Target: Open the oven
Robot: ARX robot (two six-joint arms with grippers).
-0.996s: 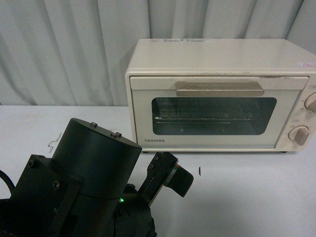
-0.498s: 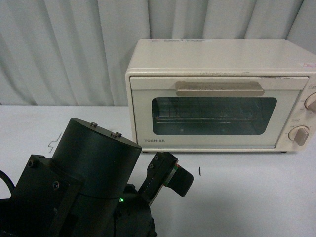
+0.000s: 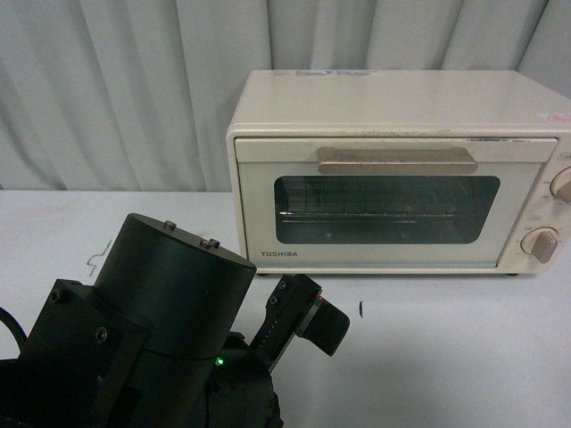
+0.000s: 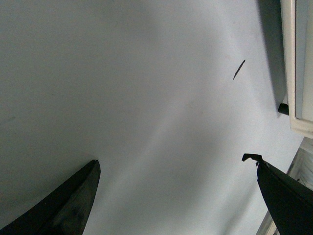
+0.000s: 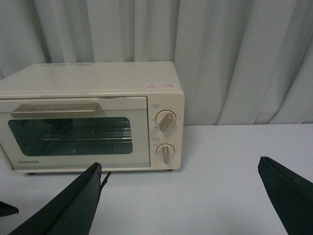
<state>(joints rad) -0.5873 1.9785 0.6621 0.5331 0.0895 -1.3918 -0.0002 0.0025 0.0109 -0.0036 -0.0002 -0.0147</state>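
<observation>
Fingers [image 5: 73, 205] spread wide and empty on my right gripper [image 5: 179, 164] and left gripper [image 4: 171, 164]; oven [image 3: 393, 169] sits at 1 o'clock, door shut; I'd hook the handle [image 3: 397, 160] mid-bar from above, pull out and down along hinge arc, so it doesn't slide.

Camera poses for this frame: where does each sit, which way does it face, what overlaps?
Front: on the body between the arms, facing the oven on the white table; left arm fills the lower left.
Left wrist: on the left arm, looking down at the table; left gripper open, oven's corner at the edge.
Right wrist: on the right arm, facing the oven's closed door and knobs; right gripper open.
Shared: oven in all three; small dark mark on the table in front and left wrist.
</observation>
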